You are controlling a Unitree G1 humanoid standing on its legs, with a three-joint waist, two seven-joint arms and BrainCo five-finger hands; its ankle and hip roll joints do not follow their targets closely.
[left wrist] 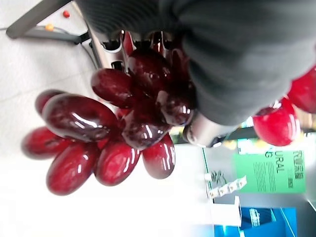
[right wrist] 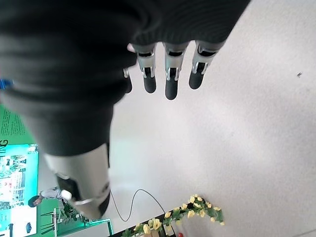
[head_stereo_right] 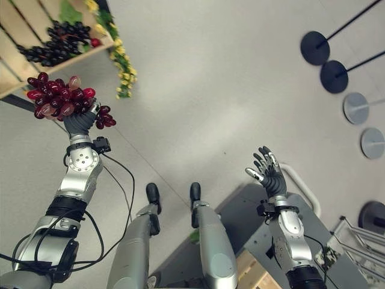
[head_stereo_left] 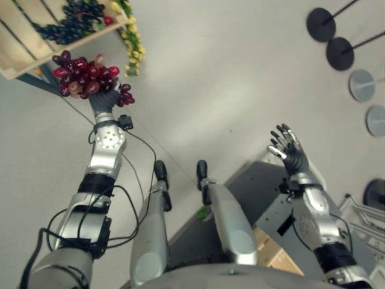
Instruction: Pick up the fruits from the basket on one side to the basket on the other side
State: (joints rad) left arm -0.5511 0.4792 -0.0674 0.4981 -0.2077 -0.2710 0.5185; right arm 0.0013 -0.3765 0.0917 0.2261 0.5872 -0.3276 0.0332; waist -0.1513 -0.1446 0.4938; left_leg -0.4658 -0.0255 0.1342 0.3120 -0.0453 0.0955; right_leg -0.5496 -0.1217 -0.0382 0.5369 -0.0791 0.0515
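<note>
**Left eye view: red grapes up in the left hand**

Left eye view first: upper left of the frame, the left hand (head_stereo_left: 103, 99) is raised with its fingers curled round a bunch of red grapes (head_stereo_left: 84, 75), held in the air just below a wooden crate (head_stereo_left: 24, 51) at the top left corner. Dark grapes (head_stereo_left: 72, 21) lie in that crate, and yellow flowers (head_stereo_left: 132, 45) hang at its right end. Over at centre right, the right hand (head_stereo_left: 290, 149) is up, fingers spread and straight, holding nothing.

Right eye view: same picture. Round black stand bases (head_stereo_right: 314, 48) sit on the grey floor at the upper right.

Left wrist view: glossy red grapes right against the dark cover, fingers wrapped into the bunch.

Right wrist view: fingers (right wrist: 170, 74) straight and apart over bare floor, yellow flowers at the bottom edge.
</note>
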